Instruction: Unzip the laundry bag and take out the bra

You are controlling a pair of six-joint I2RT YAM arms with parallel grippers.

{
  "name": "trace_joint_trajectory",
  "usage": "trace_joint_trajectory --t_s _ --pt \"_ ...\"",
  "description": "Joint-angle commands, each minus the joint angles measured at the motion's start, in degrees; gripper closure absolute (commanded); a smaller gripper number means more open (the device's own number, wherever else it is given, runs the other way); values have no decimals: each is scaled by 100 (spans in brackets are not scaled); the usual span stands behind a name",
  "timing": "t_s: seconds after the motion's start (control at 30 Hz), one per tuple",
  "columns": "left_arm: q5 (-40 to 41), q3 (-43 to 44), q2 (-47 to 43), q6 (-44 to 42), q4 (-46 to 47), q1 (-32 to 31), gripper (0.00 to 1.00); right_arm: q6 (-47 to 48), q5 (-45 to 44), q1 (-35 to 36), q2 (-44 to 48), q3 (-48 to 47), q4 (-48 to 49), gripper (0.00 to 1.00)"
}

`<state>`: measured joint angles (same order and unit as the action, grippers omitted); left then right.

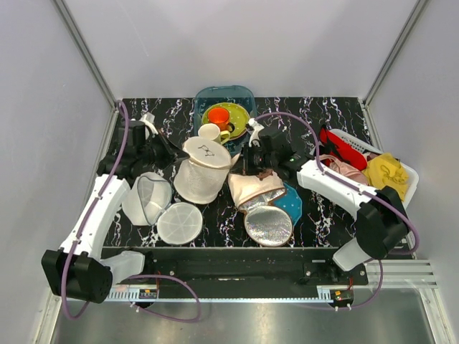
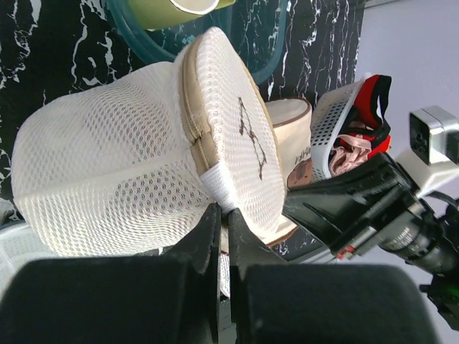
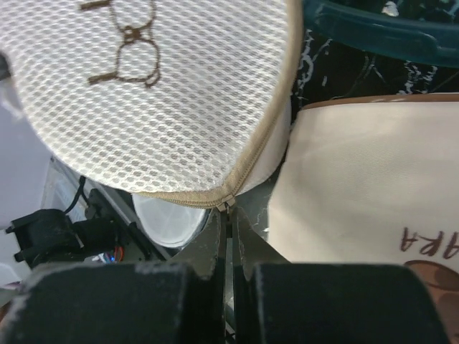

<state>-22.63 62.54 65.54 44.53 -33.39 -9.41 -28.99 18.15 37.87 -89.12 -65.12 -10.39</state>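
Observation:
The laundry bag (image 1: 201,179), a white mesh dome with a small bra drawing on its round face, is held up on its side between both grippers. My left gripper (image 1: 174,153) is shut on a white fabric tab (image 2: 217,184) at the bag's zip seam (image 2: 224,213). My right gripper (image 1: 242,162) is shut on the zipper pull (image 3: 228,206) at the rim of the bag's face (image 3: 143,93), fingertips pressed together (image 3: 228,212). The tan zip looks closed along the seam that shows. The dark red bra is hidden.
A cream cylindrical bag (image 1: 254,188) with its silver lid (image 1: 269,226) lies right of the laundry bag. A second white mesh bag (image 1: 147,199) with a loose lid (image 1: 179,223) lies front left. A teal tray (image 1: 244,93) with dishes stands behind. A white basket (image 1: 362,147) of garments stands at the right.

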Motion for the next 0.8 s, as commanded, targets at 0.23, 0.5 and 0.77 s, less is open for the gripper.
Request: trace_joint_trajectory --t_s 0.23,0.5,0.77 --pt "-197 -42 529 82 852 168 65 -238 399 519 -105 -720 28 100" --pt "-39 179 -269 107 343 159 9 -590 347 634 -307 -888 389 100" --pt "58 -443 -1464 810 251 -43 5 -590 382 634 -448 -1002 363 100"
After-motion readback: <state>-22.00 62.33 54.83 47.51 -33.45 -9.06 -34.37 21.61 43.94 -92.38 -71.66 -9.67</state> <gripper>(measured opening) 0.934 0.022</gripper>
